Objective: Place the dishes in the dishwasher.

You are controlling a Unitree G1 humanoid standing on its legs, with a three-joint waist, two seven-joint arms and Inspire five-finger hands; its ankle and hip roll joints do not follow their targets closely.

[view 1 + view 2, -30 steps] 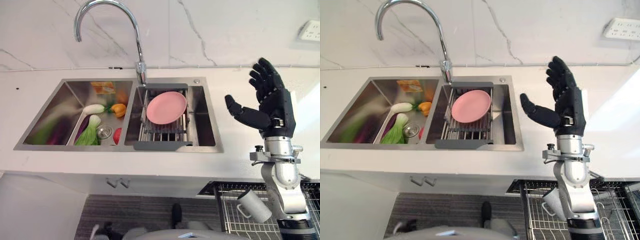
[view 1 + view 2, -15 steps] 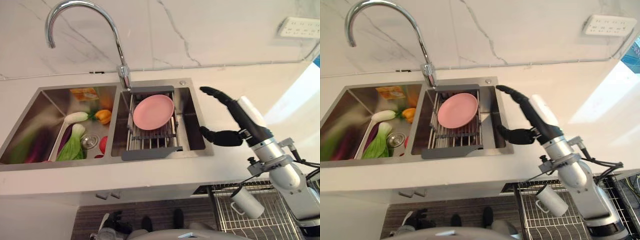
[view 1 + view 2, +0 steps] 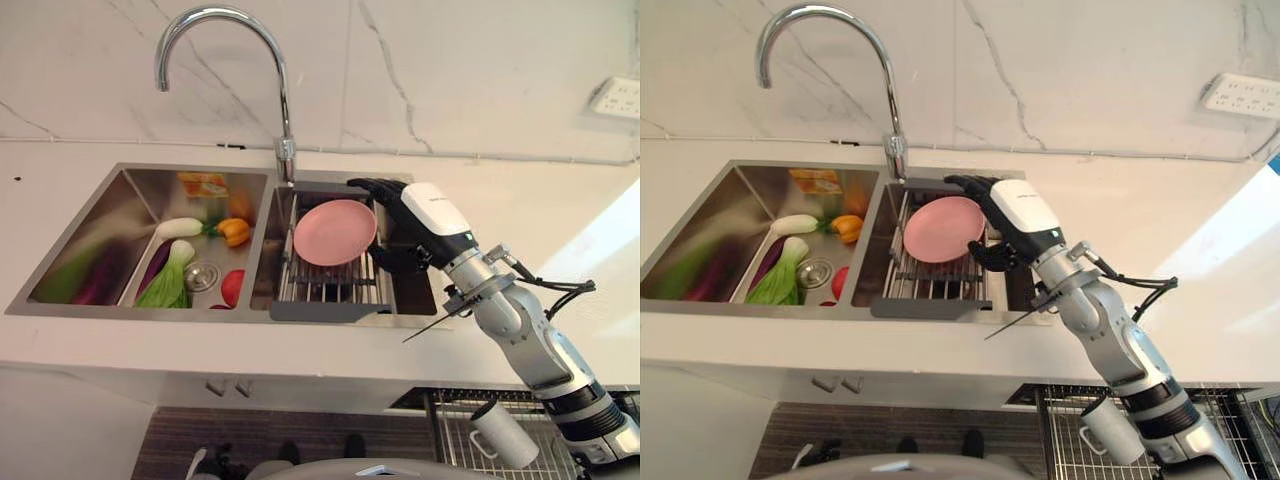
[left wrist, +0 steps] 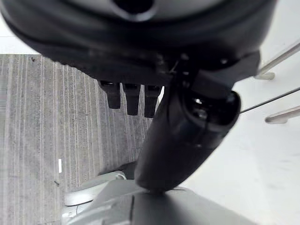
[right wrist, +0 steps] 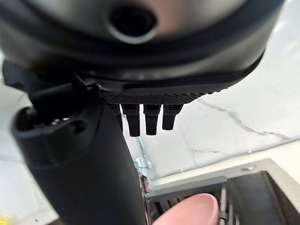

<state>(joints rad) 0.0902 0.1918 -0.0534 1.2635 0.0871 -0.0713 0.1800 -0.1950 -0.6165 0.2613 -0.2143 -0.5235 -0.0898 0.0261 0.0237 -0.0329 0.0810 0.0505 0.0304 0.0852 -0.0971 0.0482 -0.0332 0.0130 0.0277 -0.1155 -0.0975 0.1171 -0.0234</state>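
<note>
A pink plate (image 3: 333, 231) leans on a wire drying rack (image 3: 325, 280) in the right sink basin. My right hand (image 3: 425, 222) reaches into that basin at the plate's right rim. Its fingers (image 3: 368, 187) stretch straight past the upper rim and its thumb (image 3: 397, 260) sits lower, by the rack; it is open and holds nothing. The right wrist view shows the straight fingers (image 5: 147, 117), the thumb (image 5: 79, 154) and a bit of the plate (image 5: 187, 208) beyond them. In the left wrist view my left hand (image 4: 178, 136) hangs open over the floor.
A tall chrome faucet (image 3: 282, 150) stands behind the divider between the basins. The left basin (image 3: 110, 225) holds vegetables (image 3: 175, 275). The pulled-out dishwasher rack (image 3: 450, 425) at lower right carries a white mug (image 3: 505, 435). White countertop surrounds the sink.
The right hand came down from above the counter right of the sink, leftward into the right basin beside the plate. The camera has also shifted.
</note>
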